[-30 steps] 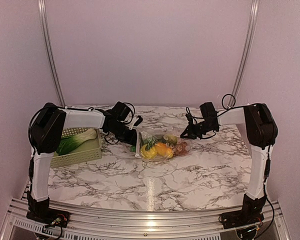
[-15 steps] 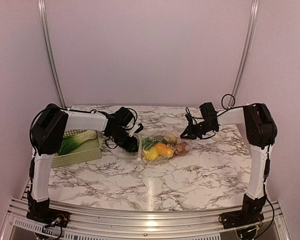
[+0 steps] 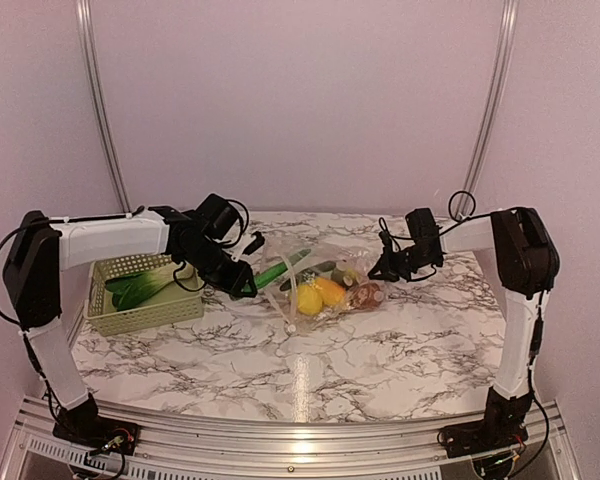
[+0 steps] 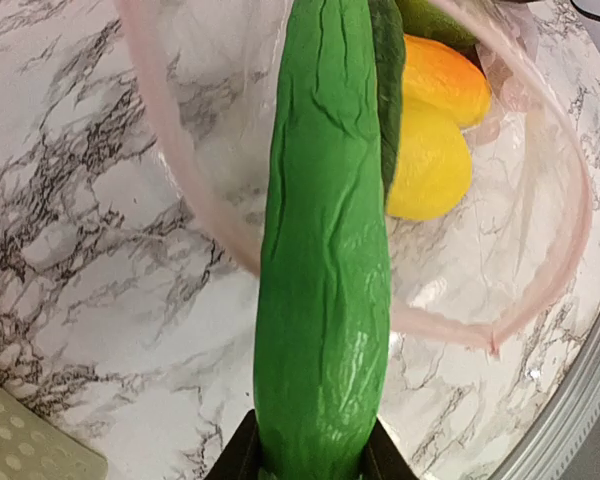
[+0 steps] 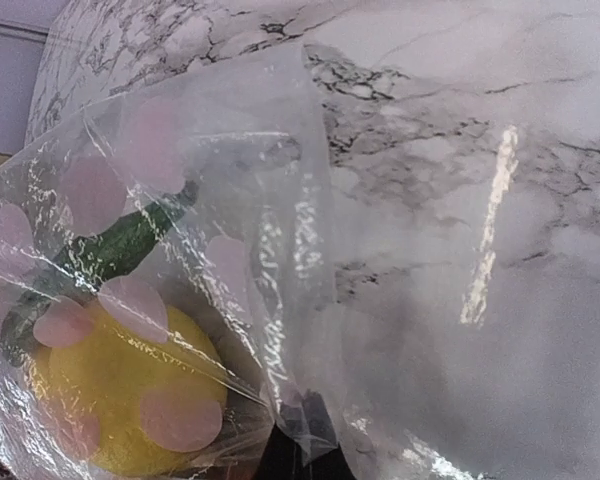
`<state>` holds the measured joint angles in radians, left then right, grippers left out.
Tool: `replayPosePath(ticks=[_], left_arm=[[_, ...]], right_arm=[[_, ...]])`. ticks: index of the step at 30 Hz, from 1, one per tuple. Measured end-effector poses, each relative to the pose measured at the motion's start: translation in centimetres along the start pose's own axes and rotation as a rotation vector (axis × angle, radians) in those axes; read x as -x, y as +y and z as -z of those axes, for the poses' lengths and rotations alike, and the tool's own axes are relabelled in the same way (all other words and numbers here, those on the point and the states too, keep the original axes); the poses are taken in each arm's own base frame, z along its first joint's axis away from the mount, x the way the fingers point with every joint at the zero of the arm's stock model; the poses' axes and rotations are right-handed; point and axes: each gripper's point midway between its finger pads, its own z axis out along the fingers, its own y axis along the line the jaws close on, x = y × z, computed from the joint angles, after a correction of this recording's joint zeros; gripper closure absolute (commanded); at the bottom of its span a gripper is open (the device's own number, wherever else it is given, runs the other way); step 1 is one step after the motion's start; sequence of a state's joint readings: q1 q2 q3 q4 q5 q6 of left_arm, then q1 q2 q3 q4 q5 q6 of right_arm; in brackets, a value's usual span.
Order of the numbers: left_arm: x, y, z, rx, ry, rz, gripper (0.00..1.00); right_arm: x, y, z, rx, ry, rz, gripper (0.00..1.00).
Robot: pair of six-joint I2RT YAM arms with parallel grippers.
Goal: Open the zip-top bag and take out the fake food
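A long green ridged plastic toy vegetable [image 4: 325, 250] is pinched at its near end by the left gripper [image 4: 315, 462], whose jaws are pressed against its two sides. The vegetable is pointed straight ahead of that gripper, above the white marble-patterned table [image 4: 100, 230]. Ahead of the gripper and beneath the vegetable's far half, the mouth of the clear crinkly plastic zip-top bag [image 4: 500, 260] is seen standing open, ringed by its pink zip strip. Whether the vegetable's tip lies inside the bag cannot be told. Within the bag, just right of the held vegetable, a yellow plastic toy piece [image 4: 430, 170] and an orange piece [image 4: 445, 75] are seen touching each other.

The bag's opposite end is pinched by the right gripper [image 5: 298, 445], its jaws pressed together on a fold of the film, with the yellow piece just ahead and to its left. A pale green plastic basket [image 3: 150, 315] is set on the table behind the left gripper, and a green-and-white leafy toy vegetable [image 3: 145, 285] is lying in it.
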<state>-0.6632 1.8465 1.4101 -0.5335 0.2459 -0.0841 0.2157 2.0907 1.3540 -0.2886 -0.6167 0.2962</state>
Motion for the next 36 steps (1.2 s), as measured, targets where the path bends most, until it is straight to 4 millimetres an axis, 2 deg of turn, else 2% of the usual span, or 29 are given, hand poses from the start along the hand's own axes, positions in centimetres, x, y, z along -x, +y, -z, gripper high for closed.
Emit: replayPosePath(ticks=[6,10,12,16,18,20,24,28,36], left_arm=[[-6.2,-0.4,3.4,-0.005,0.064,0.094,0.86],[-8.5,-0.2,5.9,0.020,0.061,0.168,0.89],[-9.1,0.8,7.7,0.045,0.037,0.245,0.90],[-9.7,4.0,11.2,0.102,-0.071,0.451,0.84],[-9.6,5.3,12.9,0.125,-0.141,0.552,0.85],[-9.1,5.9,14.9,0.137,-0.230,0.657,0.93],[-7.4,6.0,17.7,0.099,-0.421,0.867,0.88],[-7.1,6.2,18.1,0.047,-0.566,1.105,0.90],[-7.1,7.0,17.6,0.121,-0.638,1.521,0.94]], right_arm=[[0.6,-1.7,1.4,-0.037,-0.044,-0.048,1.00],[0.9,-2.5,2.0,-0.049,-0.062,-0.063,1.00],[1.0,-2.5,2.0,-0.050,-0.063,-0.064,1.00],[1.1,-2.5,2.0,-0.046,-0.066,-0.061,1.00],[1.1,-2.4,2.0,-0.044,-0.067,-0.060,1.00],[1.1,-2.4,2.0,-0.041,-0.068,-0.059,1.00],[1.2,-2.2,2.0,-0.034,-0.072,-0.055,1.00],[1.3,-2.2,2.0,-0.031,-0.073,-0.053,1.00],[1.2,-2.1,2.0,-0.028,-0.072,-0.053,1.00]])
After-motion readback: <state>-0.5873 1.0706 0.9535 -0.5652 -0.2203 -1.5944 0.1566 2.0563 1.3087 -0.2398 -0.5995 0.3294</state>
